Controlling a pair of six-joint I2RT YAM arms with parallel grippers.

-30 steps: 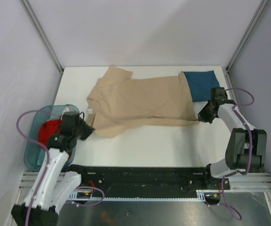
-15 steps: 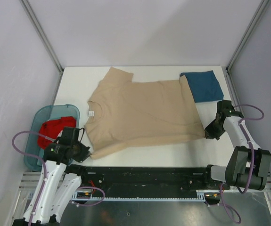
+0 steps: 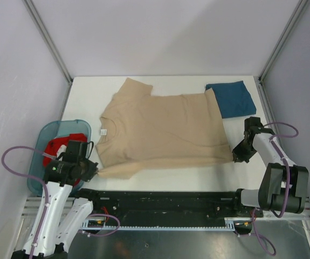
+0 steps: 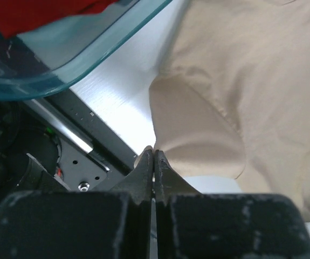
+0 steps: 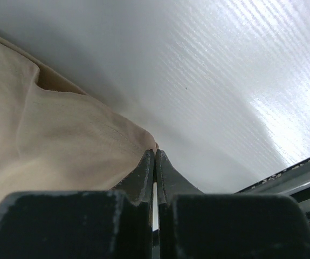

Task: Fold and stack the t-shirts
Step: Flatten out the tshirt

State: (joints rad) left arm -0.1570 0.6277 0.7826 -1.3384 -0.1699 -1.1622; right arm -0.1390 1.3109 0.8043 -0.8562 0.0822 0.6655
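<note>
A tan t-shirt (image 3: 160,129) lies spread flat on the white table (image 3: 198,174). The left gripper (image 3: 94,171) pinches its near sleeve edge and the right gripper (image 3: 236,157) its near hem corner, both closed on cloth. The fabric looks light and limp, so corners likely give the surest hold.

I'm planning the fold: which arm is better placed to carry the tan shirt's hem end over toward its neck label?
Probably right: the right claw is shut on the tan shirt at its hem corner, while the left claw pinches a sleeve at the neck label end.
</note>
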